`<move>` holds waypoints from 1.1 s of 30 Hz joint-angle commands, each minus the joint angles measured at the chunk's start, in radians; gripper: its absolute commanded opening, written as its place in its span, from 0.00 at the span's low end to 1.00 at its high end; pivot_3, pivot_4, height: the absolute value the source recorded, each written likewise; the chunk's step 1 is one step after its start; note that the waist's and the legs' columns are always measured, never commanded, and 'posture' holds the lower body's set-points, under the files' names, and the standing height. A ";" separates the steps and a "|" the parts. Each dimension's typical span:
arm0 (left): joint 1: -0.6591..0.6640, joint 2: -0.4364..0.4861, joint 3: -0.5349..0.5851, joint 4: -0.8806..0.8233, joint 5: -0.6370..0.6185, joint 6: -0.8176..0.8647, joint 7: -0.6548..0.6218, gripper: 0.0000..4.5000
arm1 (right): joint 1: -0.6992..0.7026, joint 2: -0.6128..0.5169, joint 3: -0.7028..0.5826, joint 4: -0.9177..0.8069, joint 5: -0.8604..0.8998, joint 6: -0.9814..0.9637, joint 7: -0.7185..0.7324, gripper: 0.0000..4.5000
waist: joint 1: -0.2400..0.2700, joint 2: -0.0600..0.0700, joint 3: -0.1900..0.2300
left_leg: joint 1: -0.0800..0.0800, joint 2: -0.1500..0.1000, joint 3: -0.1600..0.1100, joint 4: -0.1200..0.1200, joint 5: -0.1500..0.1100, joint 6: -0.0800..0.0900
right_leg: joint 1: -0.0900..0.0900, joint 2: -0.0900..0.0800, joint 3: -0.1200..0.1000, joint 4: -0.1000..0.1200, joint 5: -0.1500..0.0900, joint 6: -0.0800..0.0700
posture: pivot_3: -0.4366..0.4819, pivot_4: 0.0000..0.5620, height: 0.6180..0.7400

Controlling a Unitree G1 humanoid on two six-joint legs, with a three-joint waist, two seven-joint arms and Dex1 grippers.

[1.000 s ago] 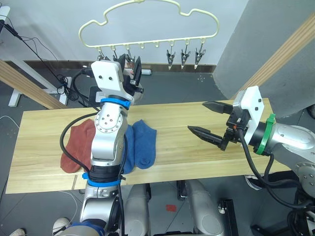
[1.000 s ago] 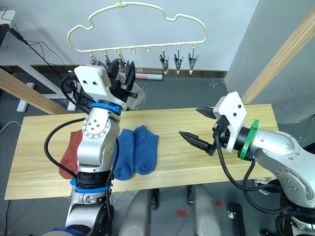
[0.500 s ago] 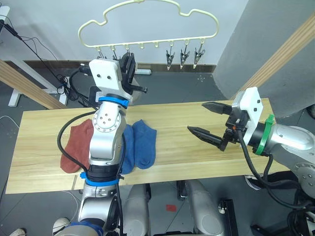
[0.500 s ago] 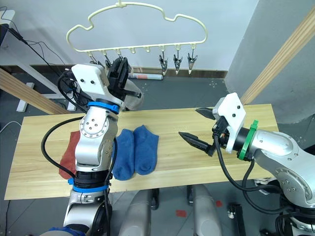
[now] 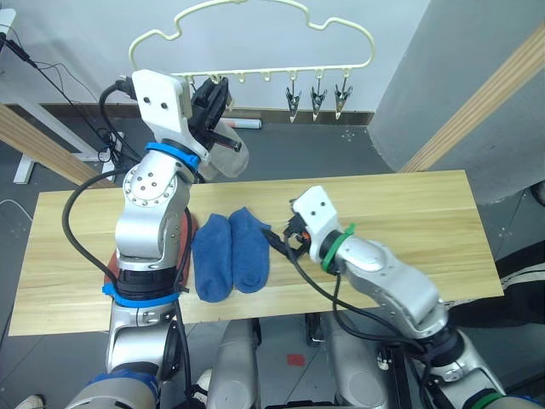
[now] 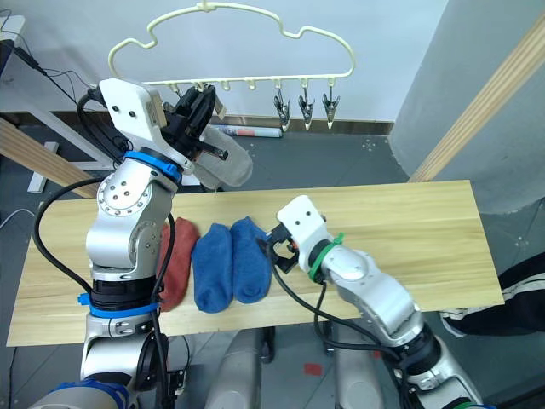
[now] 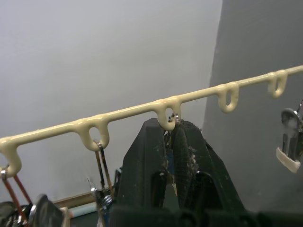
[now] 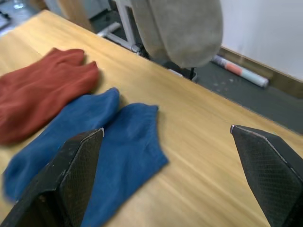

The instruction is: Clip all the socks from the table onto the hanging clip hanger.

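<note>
Table (image 5: 409, 213): a long top of light wood. Four socks lie on its left half.

Blue socks (image 5: 230, 256): two of them lie flat, side by side and touching, with their toes pointing to the near edge of the table.

Red socks (image 6: 174, 260): they lie just left of the blue ones. The left arm hides a big part of them. In the right wrist view they sit close beside the blue pair.

Grey sock (image 6: 223, 160): it hangs in the air above the far left part of the table, next to the left gripper. Where its top is clipped is hidden.

Clip hanger (image 5: 255, 43): pale yellow wire with a cloud shape on top. It hangs in front of the white wall. Three small metal clips (image 5: 317, 100) hang free on its right end.

Left gripper (image 7: 171, 137): it is held up at the hanger's bottom bar. Its two black fingers are pressed together right under one yellow loop. I cannot tell what is between them.

Right gripper (image 6: 277, 247): it is low over the table, right by the blue socks. Its two black fingers (image 8: 78, 165) are spread wide apart and hold nothing.
</note>
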 commanded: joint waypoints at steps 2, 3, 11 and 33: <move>-0.024 0.033 0.013 -0.011 -0.017 -0.006 -0.040 0.01 | -0.050 0.095 0.131 0.254 -0.190 -0.180 -0.038 1.00 | 0.001 0.000 0.000 | 0.000 0.000 0.000 0.000 0.000 0.000 | 0.000 -0.001 0.000 0.000 0.000 0.000 | 0.39 0.85 0.96; -0.026 0.035 0.013 -0.009 -0.018 -0.006 -0.042 0.01 | -0.060 0.104 0.151 0.298 -0.226 -0.209 -0.037 1.00 | 0.002 0.000 0.000 | 0.000 0.000 0.000 0.001 0.000 0.000 | 0.000 -0.001 0.000 0.000 0.000 0.000 | 0.39 0.85 0.96; -0.029 0.035 0.009 -0.003 -0.015 -0.008 -0.048 0.01 | -0.072 0.173 0.194 0.559 -0.404 -0.327 -0.036 1.00 | 0.004 0.000 0.000 | 0.000 0.000 0.000 0.000 0.000 0.000 | 0.000 -0.001 0.000 0.000 0.000 0.000 | 0.39 0.84 0.96; -0.025 0.040 0.014 0.015 -0.013 -0.026 -0.056 0.01 | -0.012 0.304 -0.078 0.391 -0.375 -0.230 0.010 1.00 | 0.002 0.000 0.000 | 0.001 0.001 0.000 0.000 0.001 -0.002 | 0.000 0.000 -0.001 0.004 0.000 0.000 | 0.40 0.85 0.96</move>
